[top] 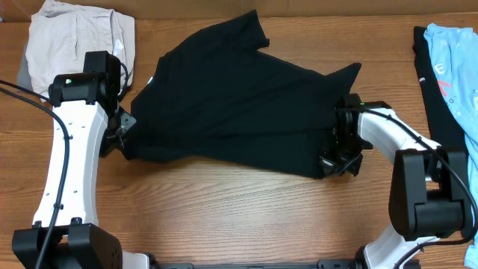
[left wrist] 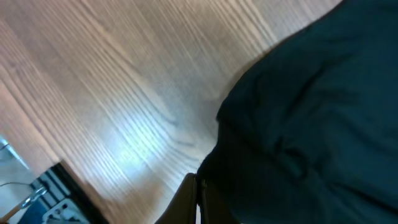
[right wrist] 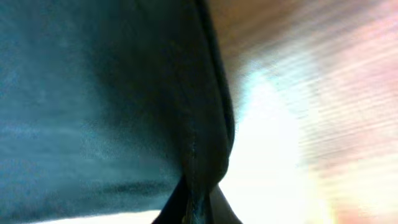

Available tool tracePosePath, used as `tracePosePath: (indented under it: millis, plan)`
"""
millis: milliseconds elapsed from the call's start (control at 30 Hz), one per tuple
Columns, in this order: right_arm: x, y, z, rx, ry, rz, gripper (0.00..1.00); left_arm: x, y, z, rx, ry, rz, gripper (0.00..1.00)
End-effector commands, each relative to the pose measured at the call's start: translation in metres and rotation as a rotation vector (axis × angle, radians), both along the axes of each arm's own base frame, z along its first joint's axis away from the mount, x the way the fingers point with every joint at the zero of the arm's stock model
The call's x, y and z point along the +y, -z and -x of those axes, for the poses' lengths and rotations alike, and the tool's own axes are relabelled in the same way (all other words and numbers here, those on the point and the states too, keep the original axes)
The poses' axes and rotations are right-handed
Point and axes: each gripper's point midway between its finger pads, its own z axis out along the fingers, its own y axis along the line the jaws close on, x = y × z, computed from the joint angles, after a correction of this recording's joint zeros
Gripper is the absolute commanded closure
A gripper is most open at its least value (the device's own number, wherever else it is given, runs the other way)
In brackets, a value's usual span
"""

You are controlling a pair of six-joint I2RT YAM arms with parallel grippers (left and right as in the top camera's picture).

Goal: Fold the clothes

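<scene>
The clothes, a black T-shirt (top: 239,104), lie spread and rumpled across the middle of the wooden table. My left gripper (top: 125,142) is shut on the shirt's near left corner. My right gripper (top: 332,161) is shut on the near right corner. In the left wrist view the black cloth (left wrist: 311,124) fills the right side, and its edge runs into the closed left gripper (left wrist: 198,202). In the right wrist view a fold of the cloth (right wrist: 124,93) is pinched in the shut right gripper (right wrist: 198,208). The shirt's neck label does not show.
A beige folded garment (top: 75,37) lies at the back left, just behind my left arm. A light-blue shirt with red print (top: 457,67) lies on a dark garment (top: 437,112) at the right edge. Bare wood (top: 224,209) runs along the front.
</scene>
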Motion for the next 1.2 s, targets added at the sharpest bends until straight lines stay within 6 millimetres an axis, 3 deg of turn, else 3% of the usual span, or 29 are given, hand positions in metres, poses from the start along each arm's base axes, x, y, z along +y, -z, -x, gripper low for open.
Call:
tracePosePath:
  millis: [0, 200, 400, 533, 733, 1167]
  plan:
    - [-0.019, -0.027, -0.019, -0.048, 0.041, 0.04, 0.96, -0.005, -0.008, 0.012, 0.025, 0.035, 0.001, 0.96]
    - [-0.034, -0.083, -0.023, -0.205, 0.098, 0.042, 0.96, -0.024, -0.017, 0.018, 0.013, 0.093, 0.01, 0.96]
    - [-0.049, -0.133, -0.001, -0.327, 0.121, 0.096, 0.96, -0.052, -0.026, 0.029, 0.01, 0.174, 0.024, 0.96]
    - [-0.05, -0.148, 0.021, -0.325, 0.134, 0.109, 0.96, -0.065, -0.032, 0.05, 0.05, 0.176, 0.02, 0.96]
    - [-0.068, -0.166, 0.041, -0.361, 0.246, 0.226, 0.96, -0.072, -0.049, 0.071, 0.027, 0.22, -0.027, 0.96]
    - [-0.074, -0.189, 0.066, -0.439, 0.327, 0.265, 0.96, -0.09, -0.064, 0.085, -0.059, 0.281, 0.038, 0.96]
